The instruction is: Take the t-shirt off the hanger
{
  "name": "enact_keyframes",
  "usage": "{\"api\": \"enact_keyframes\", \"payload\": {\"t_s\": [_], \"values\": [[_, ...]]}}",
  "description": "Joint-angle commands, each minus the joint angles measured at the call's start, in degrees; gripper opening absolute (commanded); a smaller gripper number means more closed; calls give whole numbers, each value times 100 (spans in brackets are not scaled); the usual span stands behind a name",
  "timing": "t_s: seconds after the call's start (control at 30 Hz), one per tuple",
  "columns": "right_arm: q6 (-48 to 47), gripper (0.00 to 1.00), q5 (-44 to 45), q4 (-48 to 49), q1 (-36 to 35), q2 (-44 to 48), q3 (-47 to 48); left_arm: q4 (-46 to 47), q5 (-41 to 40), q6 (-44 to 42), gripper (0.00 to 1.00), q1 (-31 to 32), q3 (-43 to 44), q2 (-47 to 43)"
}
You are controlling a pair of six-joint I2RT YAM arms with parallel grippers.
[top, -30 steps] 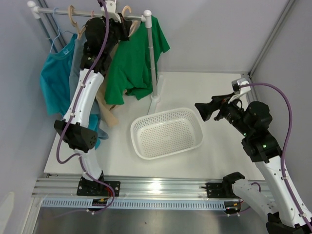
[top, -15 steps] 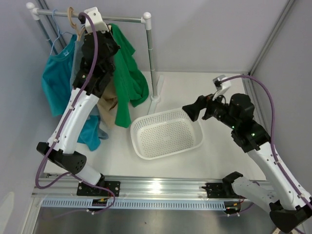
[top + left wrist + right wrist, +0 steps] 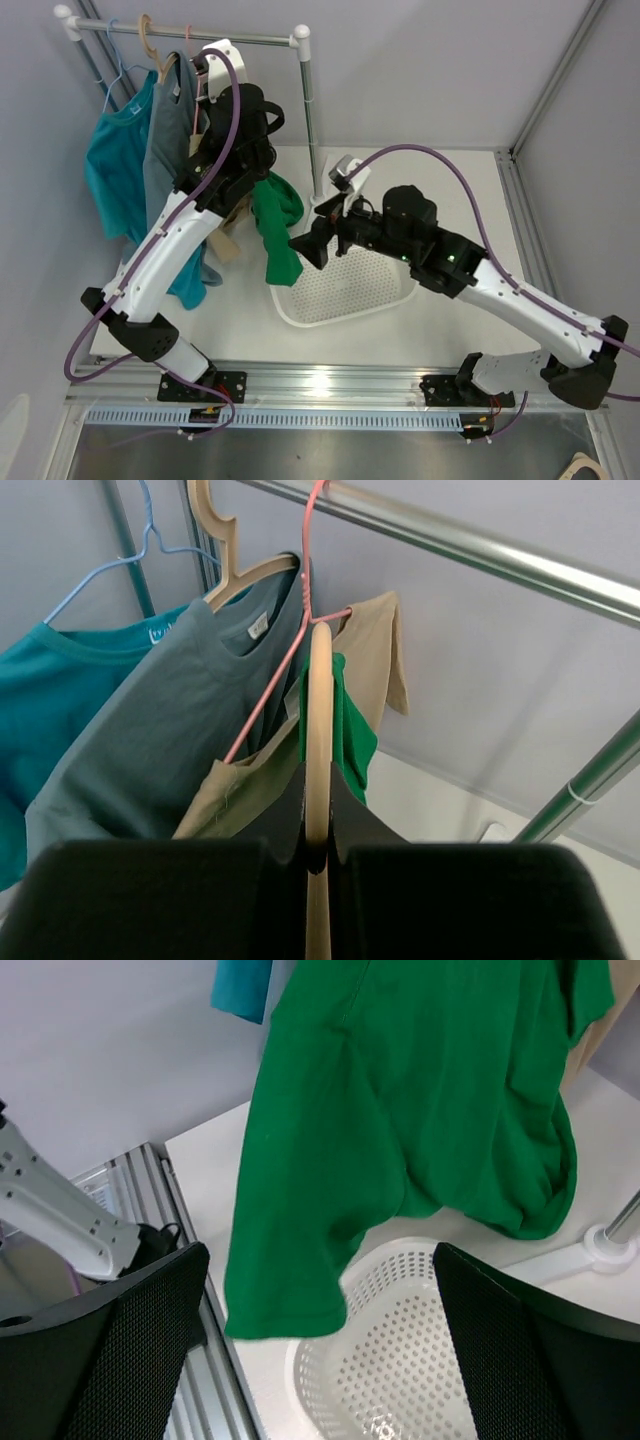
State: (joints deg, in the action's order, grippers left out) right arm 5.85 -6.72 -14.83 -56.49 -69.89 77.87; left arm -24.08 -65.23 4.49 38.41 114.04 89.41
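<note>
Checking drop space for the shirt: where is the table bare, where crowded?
Bare: table right of the rack post, far-right corner; also the near strip between basket and rail. Crowded: left side under the hanging shirts and green t-shirt.

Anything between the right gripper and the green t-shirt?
Nothing visible. The right gripper is open and faces the green t-shirt with only air between. The basket sits below, out of the path. The left gripper holds the hanger above.

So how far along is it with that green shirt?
Done: the left gripper holds the hanger clear of the rail, shirt hanging on it. In hand: the open right gripper faces the shirt's lower end, above the basket. Left: pulling the shirt off.
</note>
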Motion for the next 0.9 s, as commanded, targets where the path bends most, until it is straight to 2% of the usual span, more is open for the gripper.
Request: {"api": "enact_keyframes", "payload": {"t_s": [0.0,0.13,0.17,0.2,0.23,0.37,0.43,0.47,0.5,0.53,0.73,0.87], "values": [[-259,99,198,629,-55,-419,185,-369,-271,341,1,140,242,-239],[-31,95,-337,824,42,-1122,431,-589,-95,561,1,140,242,-336],[30,90,-443,867,33,-1315,510,-590,-69,562,1,140,233,-345],[109,75,-479,868,24,-1404,528,-572,10,553,1,123,250,-345],[153,69,-497,850,24,-1457,554,-520,37,518,1,123,268,-345],[311,0,-664,684,-11,-1493,572,-370,405,464,1,0,294,-258],[303,0,-743,631,-72,-1239,441,-859,1061,805,1,-377,635,-109],[286,0,-682,570,-125,-1116,379,-1140,1257,1234,1,-683,829,23],[285,0,-577,534,-239,-984,309,-1657,1415,1386,1,-799,1405,329],[338,0,-559,447,-283,-713,186,-1836,1521,1492,1,-905,1558,454],[584,0,-41,218,-872,264,-604,-1557,1768,1397,1,-1266,1736,710],[602,0,241,208,-969,379,-842,-1635,1812,1387,1,-1266,1955,833]]}}
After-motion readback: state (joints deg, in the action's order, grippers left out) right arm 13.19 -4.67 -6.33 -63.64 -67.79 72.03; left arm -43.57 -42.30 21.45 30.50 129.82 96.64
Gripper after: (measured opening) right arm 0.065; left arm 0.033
